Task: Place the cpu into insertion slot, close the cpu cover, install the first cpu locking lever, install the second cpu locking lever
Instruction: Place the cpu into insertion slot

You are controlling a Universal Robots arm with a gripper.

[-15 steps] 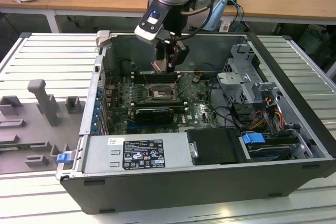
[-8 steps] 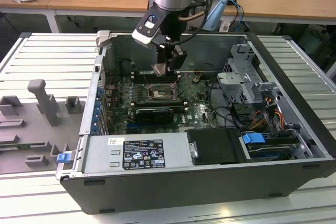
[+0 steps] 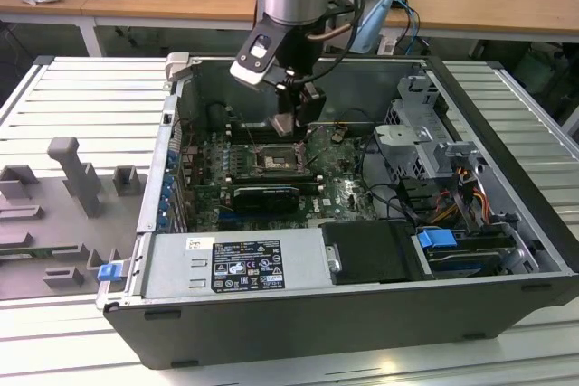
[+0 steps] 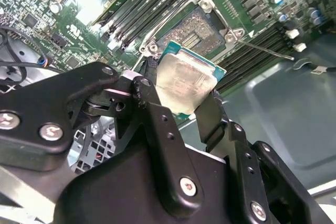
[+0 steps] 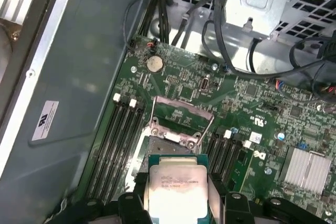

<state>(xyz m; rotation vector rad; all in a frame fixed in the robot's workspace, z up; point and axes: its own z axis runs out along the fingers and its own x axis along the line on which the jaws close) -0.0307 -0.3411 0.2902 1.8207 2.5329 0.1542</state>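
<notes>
My gripper (image 3: 285,122) is shut on the cpu (image 3: 282,124), a flat square chip with a pale metal top, and holds it by two opposite edges. In both wrist views the cpu (image 4: 184,85) (image 5: 176,187) sits between the black fingers (image 4: 152,93). It hangs a little above the green board, just short of the insertion slot (image 3: 275,162) (image 4: 197,24), whose dark centre lies bare. The cpu cover (image 5: 184,106), a thin metal frame, stands swung open beyond the slot. A thin locking lever (image 4: 265,51) sticks out to one side of the slot.
Long black memory slots (image 5: 118,140) flank the socket on both sides. The case wall (image 5: 79,77) rises close by. A grey drive cage (image 3: 421,146) with cable bundles (image 3: 452,201) fills the exterior view's right. The power supply (image 3: 244,264) lies along the front.
</notes>
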